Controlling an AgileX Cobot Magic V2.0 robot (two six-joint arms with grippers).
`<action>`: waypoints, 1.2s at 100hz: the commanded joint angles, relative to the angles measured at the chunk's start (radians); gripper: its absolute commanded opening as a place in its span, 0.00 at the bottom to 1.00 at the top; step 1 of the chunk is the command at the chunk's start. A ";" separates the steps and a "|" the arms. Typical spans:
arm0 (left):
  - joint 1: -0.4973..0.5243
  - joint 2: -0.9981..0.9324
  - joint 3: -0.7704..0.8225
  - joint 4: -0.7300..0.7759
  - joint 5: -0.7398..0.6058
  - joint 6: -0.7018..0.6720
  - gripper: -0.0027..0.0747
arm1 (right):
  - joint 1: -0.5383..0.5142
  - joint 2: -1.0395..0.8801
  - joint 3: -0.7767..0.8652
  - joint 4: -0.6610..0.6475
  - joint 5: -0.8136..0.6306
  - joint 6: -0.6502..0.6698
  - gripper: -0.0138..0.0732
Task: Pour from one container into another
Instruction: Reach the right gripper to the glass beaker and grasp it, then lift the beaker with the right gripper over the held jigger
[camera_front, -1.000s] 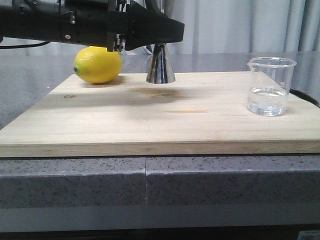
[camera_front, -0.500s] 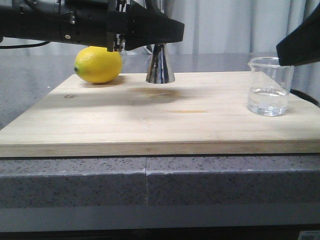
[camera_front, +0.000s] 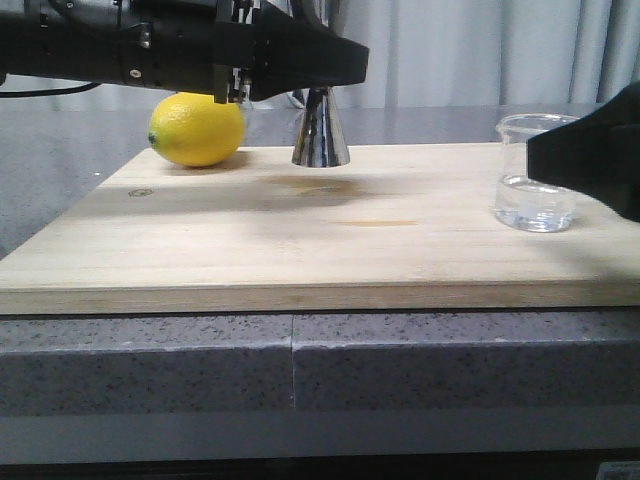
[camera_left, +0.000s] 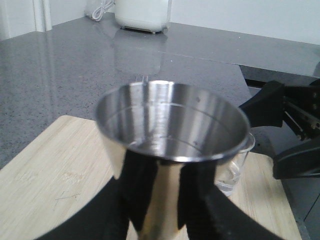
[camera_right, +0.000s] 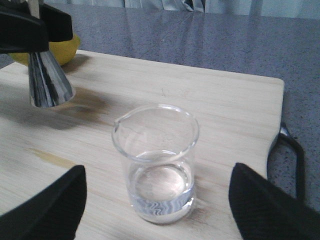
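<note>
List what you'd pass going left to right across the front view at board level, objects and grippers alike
lemon → steel jigger, gripped at its waist by the left gripper → glass beaker holding a little clear liquid → right gripper, whose dark finger overlaps the beaker's right side.

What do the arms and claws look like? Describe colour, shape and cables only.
Both are matte black. The left arm is a long boxy housing with small screws, metal fittings and a thin black cable trailing off its side. Its claw has broad, rounded black fingers. The right claw shows two wide, smooth black fingers, with no markings visible.
</note>
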 joint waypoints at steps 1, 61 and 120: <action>-0.007 -0.061 -0.028 -0.085 0.113 -0.007 0.30 | 0.000 0.042 -0.020 -0.007 -0.161 0.001 0.77; -0.007 -0.061 -0.028 -0.085 0.113 -0.007 0.30 | 0.000 0.346 -0.042 -0.059 -0.508 0.001 0.77; -0.007 -0.061 -0.028 -0.085 0.113 -0.007 0.30 | 0.000 0.399 -0.042 -0.055 -0.570 0.001 0.49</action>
